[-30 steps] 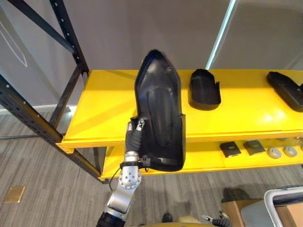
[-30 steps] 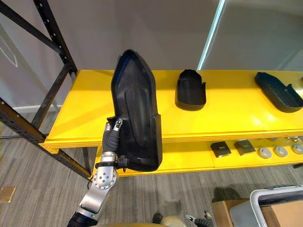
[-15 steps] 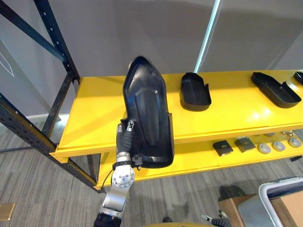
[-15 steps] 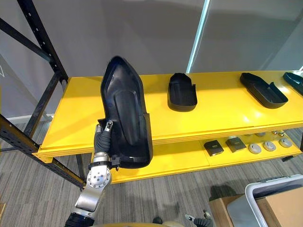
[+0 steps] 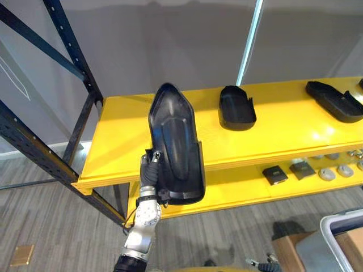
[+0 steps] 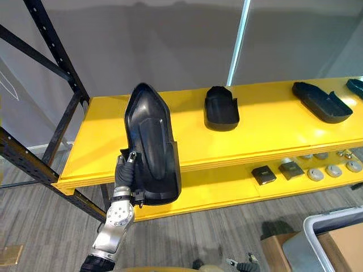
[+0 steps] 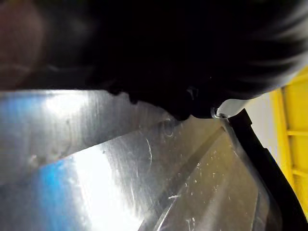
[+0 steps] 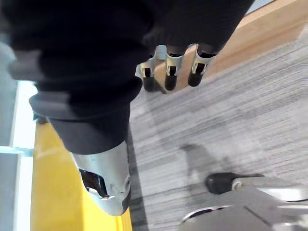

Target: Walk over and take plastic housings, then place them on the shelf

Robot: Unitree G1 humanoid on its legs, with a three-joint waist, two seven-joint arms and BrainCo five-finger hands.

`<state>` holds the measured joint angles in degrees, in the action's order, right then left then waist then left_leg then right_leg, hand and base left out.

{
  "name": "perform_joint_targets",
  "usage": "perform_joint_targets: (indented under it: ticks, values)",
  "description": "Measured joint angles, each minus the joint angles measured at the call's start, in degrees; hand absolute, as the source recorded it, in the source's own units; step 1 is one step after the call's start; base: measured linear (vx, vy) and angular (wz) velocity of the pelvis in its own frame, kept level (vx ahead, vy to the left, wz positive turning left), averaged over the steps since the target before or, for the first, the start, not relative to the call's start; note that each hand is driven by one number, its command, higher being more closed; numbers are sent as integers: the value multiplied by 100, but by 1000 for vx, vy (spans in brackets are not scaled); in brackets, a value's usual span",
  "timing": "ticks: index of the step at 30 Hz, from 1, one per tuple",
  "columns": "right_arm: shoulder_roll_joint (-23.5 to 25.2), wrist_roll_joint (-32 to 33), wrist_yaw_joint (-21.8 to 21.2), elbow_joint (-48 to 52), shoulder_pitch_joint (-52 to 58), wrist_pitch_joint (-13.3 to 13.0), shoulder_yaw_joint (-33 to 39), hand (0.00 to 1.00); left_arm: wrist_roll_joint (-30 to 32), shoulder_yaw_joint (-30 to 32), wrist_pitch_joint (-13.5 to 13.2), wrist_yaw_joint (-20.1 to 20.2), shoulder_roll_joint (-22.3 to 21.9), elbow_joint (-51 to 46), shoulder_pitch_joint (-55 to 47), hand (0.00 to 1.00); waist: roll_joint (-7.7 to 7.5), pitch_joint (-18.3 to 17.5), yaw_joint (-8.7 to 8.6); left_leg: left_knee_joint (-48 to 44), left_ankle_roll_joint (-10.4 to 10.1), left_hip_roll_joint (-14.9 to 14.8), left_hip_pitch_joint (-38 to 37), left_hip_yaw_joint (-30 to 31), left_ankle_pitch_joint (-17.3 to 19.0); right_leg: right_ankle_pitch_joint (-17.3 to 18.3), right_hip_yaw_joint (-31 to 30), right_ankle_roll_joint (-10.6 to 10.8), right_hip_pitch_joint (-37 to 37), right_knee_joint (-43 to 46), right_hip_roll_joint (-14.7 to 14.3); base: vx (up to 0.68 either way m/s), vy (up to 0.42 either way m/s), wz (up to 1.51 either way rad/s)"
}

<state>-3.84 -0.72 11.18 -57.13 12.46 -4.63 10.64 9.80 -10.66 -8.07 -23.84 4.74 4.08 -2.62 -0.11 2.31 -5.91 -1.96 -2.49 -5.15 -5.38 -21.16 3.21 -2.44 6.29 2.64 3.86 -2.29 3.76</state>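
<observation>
The left hand [image 5: 149, 171] holds the large black housing [image 5: 176, 141] by its lower edge at about 7 o'clock of the part, with the thumb curled over the rim, so the hand is closed around it. The housing stands nearly upright with its pointed end toward 12 o'clock and its hollow inner side facing the head camera. It overlaps the front edge of the yellow shelf [image 5: 283, 133], but whether it touches the shelf cannot be told. In the left wrist view the glossy inner surface of this housing lies very close to the camera. On the upper board, at 1 o'clock from the held part, lies a smaller black housing [image 5: 237, 109], and far toward 2 o'clock, near the border of the view, lies a long flat housing [image 5: 334, 101]. The lower board [image 5: 238, 184] carries dark square parts [image 5: 275, 174] and grey round parts [image 5: 328, 173] at about 4 o'clock. A black rack post [image 5: 68, 51] rises at 10 o'clock. A grey bin [image 5: 340, 226] stands at 5 o'clock. The right hand [image 8: 167, 72] hangs over the grey carpet [image 8: 216, 125], its fingers relaxed and holding nothing.
</observation>
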Motion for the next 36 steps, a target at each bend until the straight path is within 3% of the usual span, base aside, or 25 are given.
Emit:
perform_joint_targets:
  ticks: [8,11,13,16,21,28,36]
  values:
    - [-32,-48,-18,-3,-45,11,-167,0,116,193,59,-24,337,157,366,100,-10,-14,-145,353,40,177,-206,-172,-68,-76,-113,96,-18,-131,54,-5,26,-10]
    - [-63,-122,-26,-5,-51,18,-219,0,147,487,162,-106,380,676,897,100,-12,-16,-168,475,10,181,-251,-228,-142,-136,-157,53,-22,-214,45,-44,-38,-11]
    - [-62,-172,-31,-5,-52,20,-231,0,113,739,260,-176,496,1090,1269,100,-20,-21,-272,593,6,183,-271,-222,-221,-179,-143,44,-19,-284,34,-60,-53,0]
    - [-88,-172,-138,-5,8,69,-270,0,-261,1068,424,-274,627,1752,1883,100,-21,-22,-295,684,-31,180,-281,-222,-280,-207,-141,33,-30,-330,13,-60,-54,-1]
    - [-96,-171,-168,-5,78,71,-281,0,-479,1139,554,-375,957,2356,2672,100,-33,-23,-335,728,-31,192,-191,-187,-310,-215,-111,27,-120,-336,13,-46,-38,4]
    - [-40,-171,-273,-6,43,71,-282,0,-837,1351,667,-367,1192,3551,3662,100,-136,39,-568,730,-8,214,-42,-100,-328,-214,-25,28,-220,-336,12,-30,-40,7]
    - [-15,-162,-260,-1,32,49,-275,0,-955,1378,789,-312,1373,4453,4289,100,-160,249,-591,728,-23,208,96,-109,-346,-240,-25,-9,-331,-335,17,-39,-40,0]
